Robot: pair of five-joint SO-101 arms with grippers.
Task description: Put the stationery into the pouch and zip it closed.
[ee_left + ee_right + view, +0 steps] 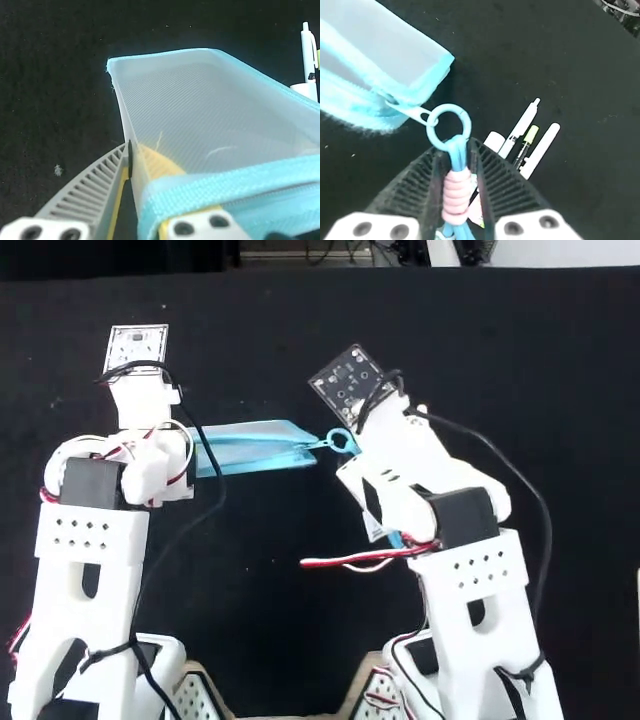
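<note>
At pouch (395, 55) edge, right fingers (502, 187) clamp pull-cord (455, 150)

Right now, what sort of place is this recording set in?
Probably a robot-learning bench in a lab or workshop: a black cloth-covered table, two white plastic arms holding a translucent light-blue zip pouch and its blue pull cord, loose white pens nearby.

The table (520, 360) has a matte black top with a pale speck of lint (58, 170) on it. Lying flat on it, close together and roughly parallel, are a white pen (521, 127), a slim marker (527, 142) with a yellow-green cap, and a second white pen (540, 150). A short white piece (494, 141) lies just beside them.
</note>
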